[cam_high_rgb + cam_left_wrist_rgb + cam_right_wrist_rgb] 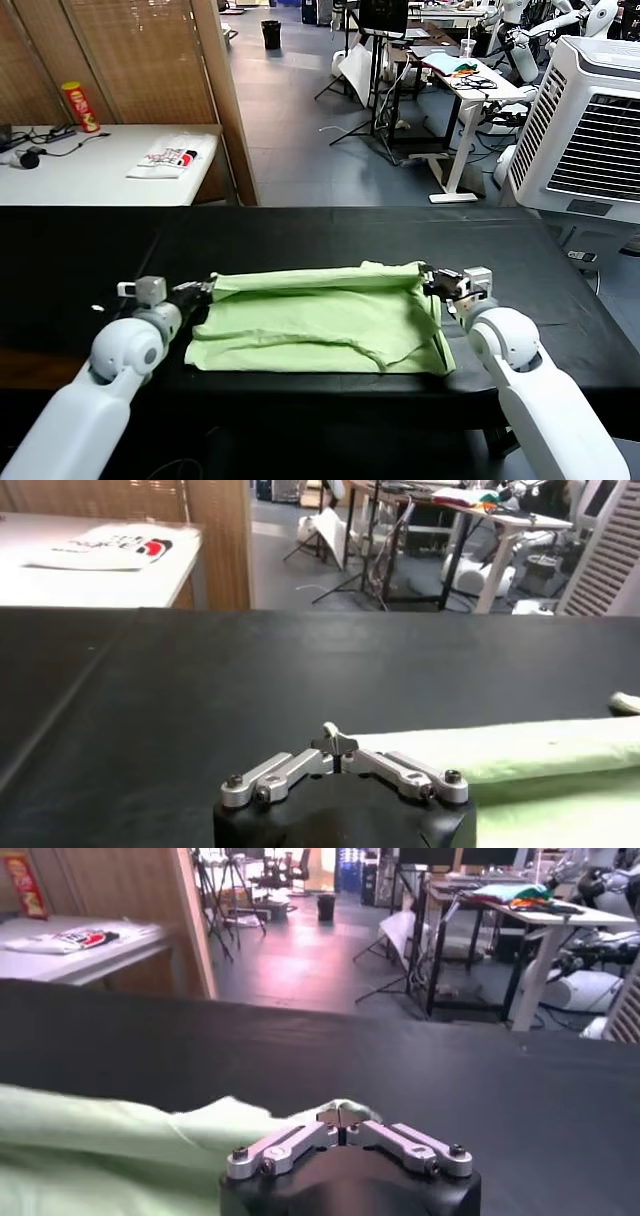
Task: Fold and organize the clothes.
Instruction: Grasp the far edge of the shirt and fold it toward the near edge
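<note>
The pale lime-green shirt (320, 315) lies folded into a wide band on the black table (300, 235). My left gripper (208, 288) is shut on the shirt's far left corner; in the left wrist view (334, 743) a bit of fabric sticks out between the closed fingertips, and the shirt (520, 760) runs away from them. My right gripper (430, 282) is shut on the far right corner; in the right wrist view (342, 1112) green fabric (120, 1148) bunches at the closed tips. The collar, buttons and patch are hidden.
A white side table (100, 165) with a red can (80, 106) and a folded white garment (170, 158) stands back left. A white cooler unit (590, 125) stands back right. Desks and stands fill the room behind.
</note>
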